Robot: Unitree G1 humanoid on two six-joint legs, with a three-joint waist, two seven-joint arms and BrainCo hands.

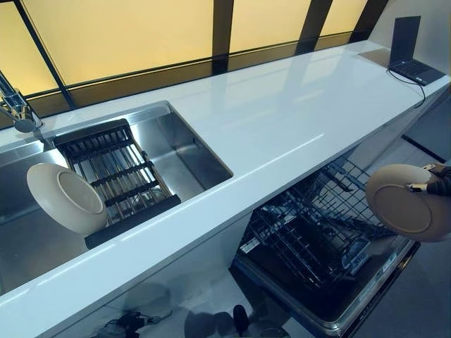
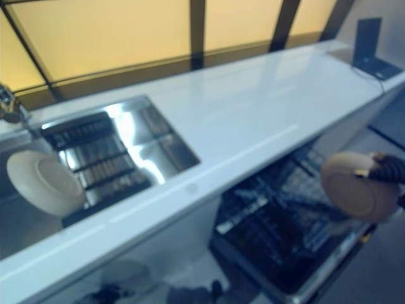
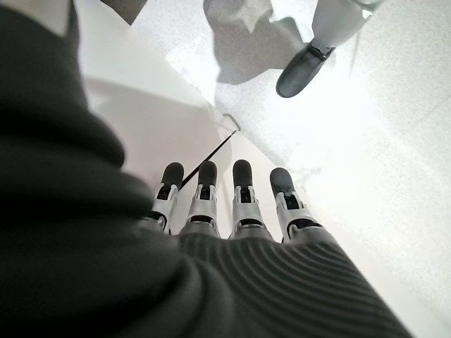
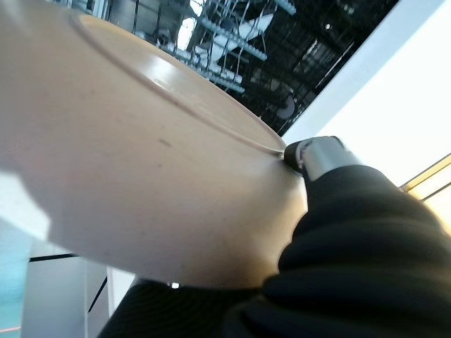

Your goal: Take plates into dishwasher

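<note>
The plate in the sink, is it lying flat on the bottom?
No, the plate in the sink stands tilted on its edge, leaning against the dark drying rack.

Right hand [image 1: 438,182] at three o'clock cut by the frame edge, its fingers partly hidden behind the held plate [image 1: 405,201], faucet [image 1: 15,109] at ten o'clock cropped, dishwasher rack [image 1: 317,232] contents too tangled to tell, left hand's [image 3: 225,204] thumb unseen.

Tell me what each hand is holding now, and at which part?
The right hand pinches a round beige plate at its rim, above the open dishwasher rack. The left hand holds nothing, fingers straight.
</note>
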